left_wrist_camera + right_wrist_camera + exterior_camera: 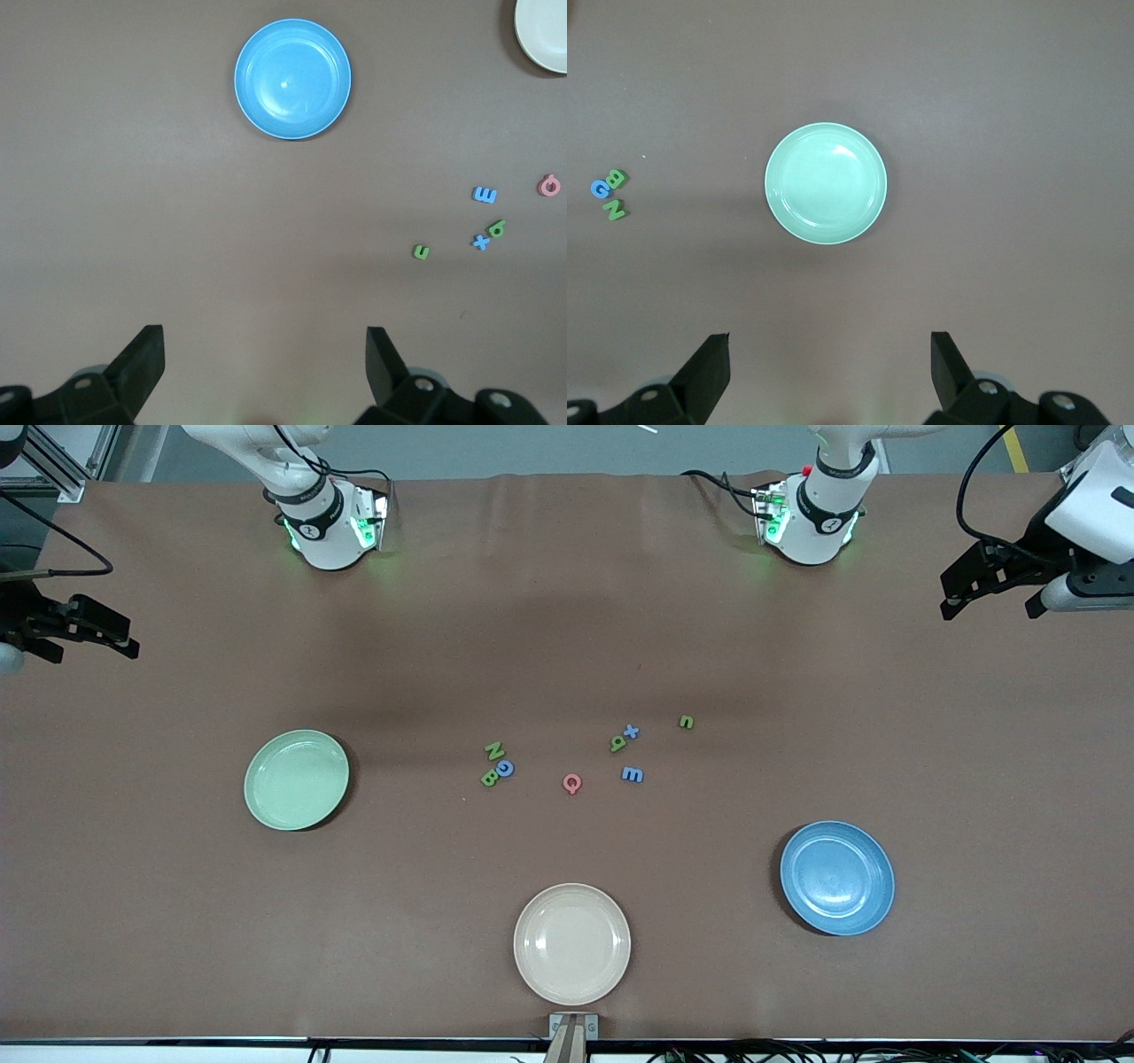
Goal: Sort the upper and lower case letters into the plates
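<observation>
The left gripper [264, 367] and right gripper [830, 372] are both hanging high with fingers spread wide and gripping nothing, each arm waiting at its own end of the table. The mint green plate [297, 779] toward the right arm's end and the blue plate [837, 878] toward the left arm's end are holding nothing, as is the cream plate [572, 943] nearest the front camera. All letters are lying on the table between the plates: green N [493, 750], blue G [505, 768] and green B [489, 779] touching in a cluster, pink-red Q [572, 783], blue m [632, 774], blue x [631, 732] beside the green looped letter [617, 743], and green n [687, 722].

A brown matte tabletop [567, 629] fills the scene, evenly lit; grey floor shows past its top edge, cables along the bottom edge.
</observation>
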{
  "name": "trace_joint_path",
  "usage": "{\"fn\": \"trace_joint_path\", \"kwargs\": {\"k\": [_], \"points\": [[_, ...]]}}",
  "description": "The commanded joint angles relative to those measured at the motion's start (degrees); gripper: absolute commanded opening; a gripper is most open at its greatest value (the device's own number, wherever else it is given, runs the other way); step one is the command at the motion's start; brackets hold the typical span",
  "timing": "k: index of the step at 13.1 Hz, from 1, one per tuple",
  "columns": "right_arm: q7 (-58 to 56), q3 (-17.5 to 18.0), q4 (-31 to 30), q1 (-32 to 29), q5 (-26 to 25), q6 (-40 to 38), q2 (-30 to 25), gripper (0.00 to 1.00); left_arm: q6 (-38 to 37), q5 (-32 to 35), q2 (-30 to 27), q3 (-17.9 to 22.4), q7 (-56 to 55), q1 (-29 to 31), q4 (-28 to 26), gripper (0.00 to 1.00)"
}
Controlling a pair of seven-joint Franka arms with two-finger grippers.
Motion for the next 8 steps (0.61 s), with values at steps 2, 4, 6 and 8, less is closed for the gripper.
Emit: {"fn": "trace_joint_path", "kwargs": {"k": [2, 4, 6, 8], "points": [[1.0, 0.0, -2.0, 0.0, 0.7, 0.6, -1.8, 1.00, -1.2, -1.0, 0.6, -0.3, 1.2, 0.5, 1.4, 1.00], [1.0, 0.0, -2.0, 0.0, 1.2, 0.6, -1.8, 1.00, -1.1, -0.5, 1.1, -0.3, 1.2, 0.6, 1.6, 1.00], [0.3, 0.1, 0.5, 0.0, 0.4, 0.5, -1.1, 1.00, -1.1, -0.2, 3.9, -0.6, 1.1, 0.2, 3.3, 1.00], [0.3, 0.1, 0.9, -0.1, 0.0, 2.2, 1.1, 1.00, -0.5, -1.0, 6.0, -1.7, -0.1, -0.8, 2.7, 1.00]]}}
